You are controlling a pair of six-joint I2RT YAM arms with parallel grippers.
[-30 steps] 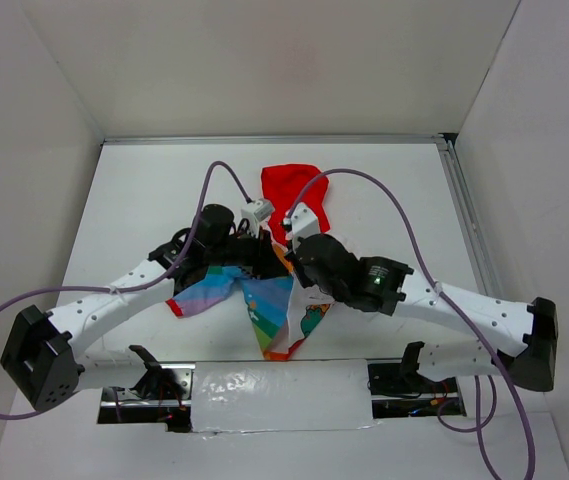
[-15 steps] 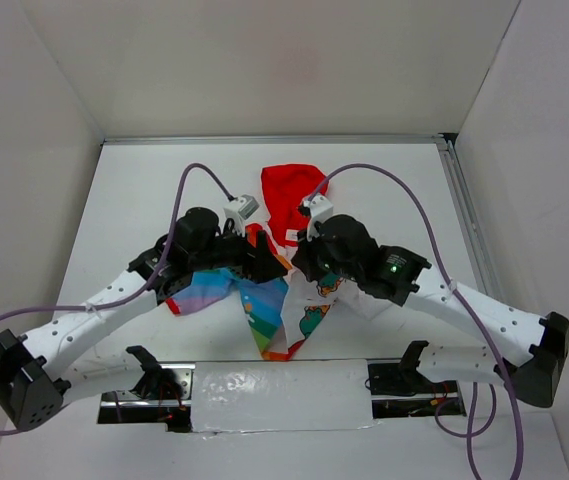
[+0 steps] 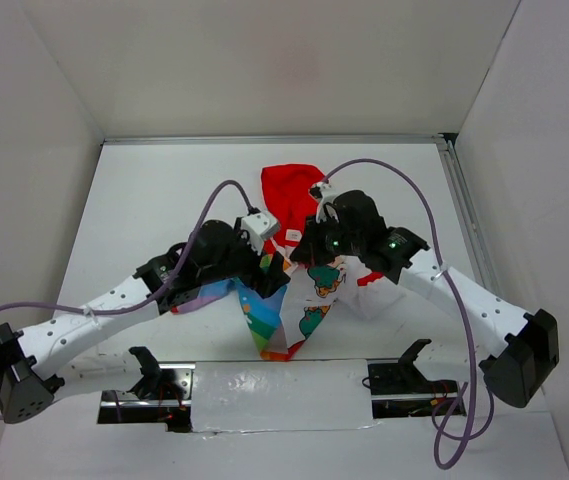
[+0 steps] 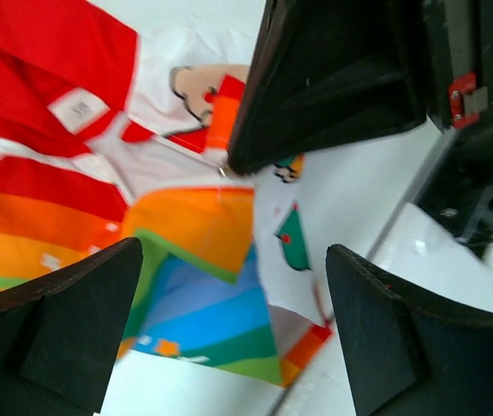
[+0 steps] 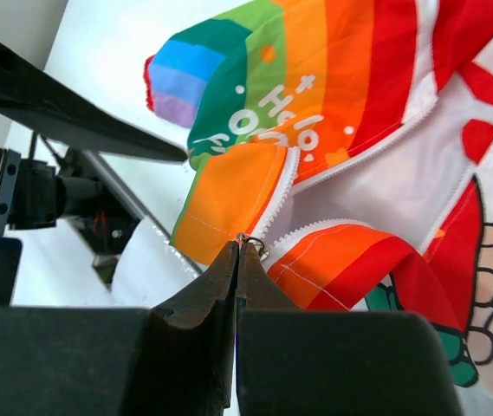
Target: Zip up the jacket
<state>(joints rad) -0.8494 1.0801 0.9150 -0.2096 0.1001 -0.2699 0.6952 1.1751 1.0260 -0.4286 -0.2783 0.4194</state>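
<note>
The right gripper (image 5: 237, 248) pinched the zipper pull (image 5: 251, 242) of the jacket (image 5: 341, 87); the left gripper (image 4: 233, 256) hung open, likely needing to anchor the cloth below it next.

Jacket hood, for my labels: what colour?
The hood is red, clearest in the top external view.

Both my arms are white shells with black joint housings: the left arm (image 3: 104, 305) to the left of the jacket (image 3: 299, 300), the right arm (image 3: 464, 295) to its right. A purple cable (image 3: 364, 161) loops off each. A green light (image 3: 391, 240) glows on the right arm's black wrist. The left gripper (image 4: 236, 251) has broad matt black fingers (image 4: 73, 321). The right gripper (image 5: 237, 245) tapers to thin black tips, and its housing carries a small red tab (image 4: 463, 91).
</note>
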